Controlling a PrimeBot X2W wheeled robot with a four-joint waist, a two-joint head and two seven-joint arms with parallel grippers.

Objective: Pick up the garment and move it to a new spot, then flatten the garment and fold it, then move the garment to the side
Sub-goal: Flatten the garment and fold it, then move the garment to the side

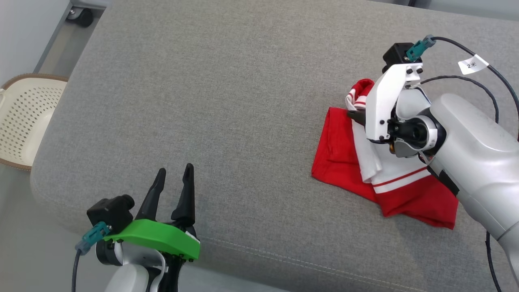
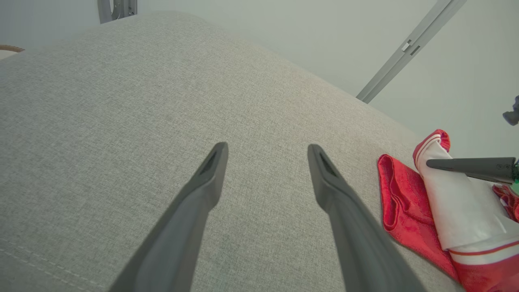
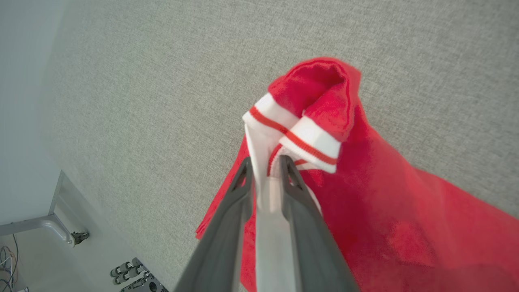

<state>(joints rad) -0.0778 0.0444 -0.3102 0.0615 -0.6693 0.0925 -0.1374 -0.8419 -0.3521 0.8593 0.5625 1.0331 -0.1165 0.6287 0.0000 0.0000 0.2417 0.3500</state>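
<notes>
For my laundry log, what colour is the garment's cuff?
The cuff is white with a red stripe, clearest in right wrist view.

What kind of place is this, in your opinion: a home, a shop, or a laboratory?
Probably an indoor room set up for laundry practice, perhaps a laboratory. A wide grey fabric cushion holds a red and white garment, a plastic basket stands beside it, and a caster wheel shows behind.

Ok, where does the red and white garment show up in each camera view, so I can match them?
Head view: the garment lies at the right on the grey cushion, under the right gripper.
Left wrist view: along the lower right edge.
Right wrist view: centre to lower right, with its white strip between the fingers.
Shared landmark: the bunched striped cuff at the garment's end.
</notes>
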